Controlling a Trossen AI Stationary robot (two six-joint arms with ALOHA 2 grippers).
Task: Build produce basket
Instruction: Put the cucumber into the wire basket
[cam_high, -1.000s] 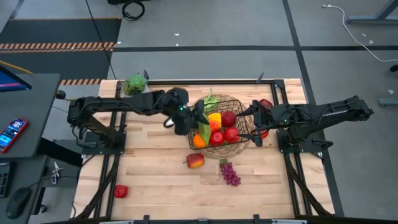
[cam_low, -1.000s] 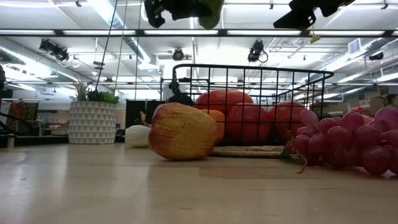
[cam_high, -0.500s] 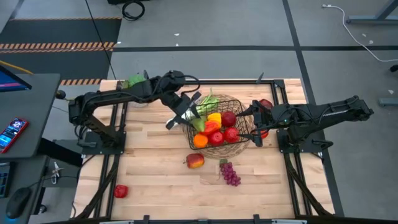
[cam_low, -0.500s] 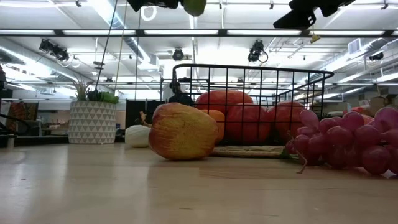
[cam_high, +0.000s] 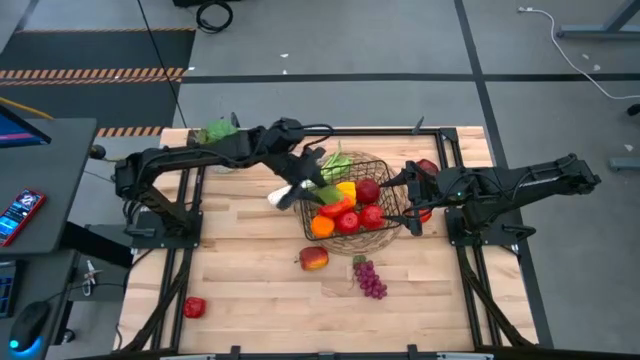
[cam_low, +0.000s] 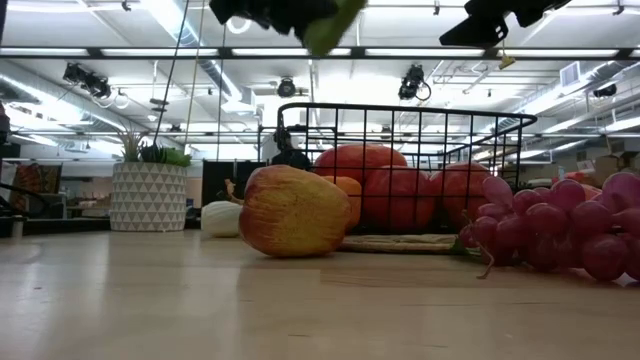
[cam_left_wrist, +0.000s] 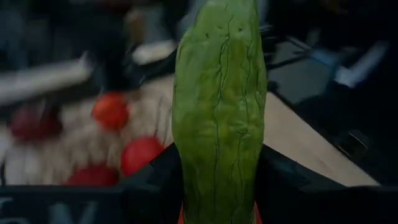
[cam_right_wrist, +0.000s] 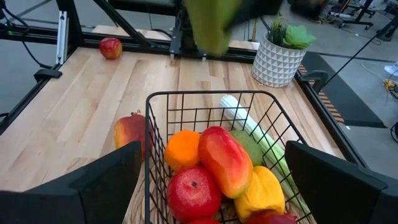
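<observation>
The black wire basket (cam_high: 372, 163) stands on a round woven mat (cam_low: 400, 243) at mid-table. In it lie red, orange and yellow produce (cam_right_wrist: 214, 163); a white-and-green leek (cam_right_wrist: 239, 115) lies on the table just outside it, along its far left side. My left gripper (cam_high: 312, 186) hangs over the basket's left rim, shut on a long green wrinkled piece (cam_left_wrist: 219, 112). That piece (cam_right_wrist: 211, 25) also shows high over the basket in the right wrist view. My right gripper (cam_high: 400, 195) waits open at the basket's right side. A red-yellow apple (cam_high: 313, 259) and purple grapes (cam_high: 370, 278) lie on the table near the basket. My left gripper pinches the green piece between its two fingers (cam_left_wrist: 152, 180), one on each side of its lower part (cam_left_wrist: 214, 186). The piece runs on past the fingertips, in line with the fingers. It is lifted clear, above the basket's left rim.
A white bulb-shaped piece (cam_high: 279, 197) lies left of the basket. A small red piece (cam_high: 194, 307) sits near the table's front left corner. A potted plant (cam_high: 215, 133) stands at the far left. Bare wood lies in front of the basket.
My left gripper has swung a little toward the table's far edge, over the basket's left rim, and rolled about its own line. The green piece turned with it, from pointing toward the near edge to slanting toward the basket, and stayed clear of it.
</observation>
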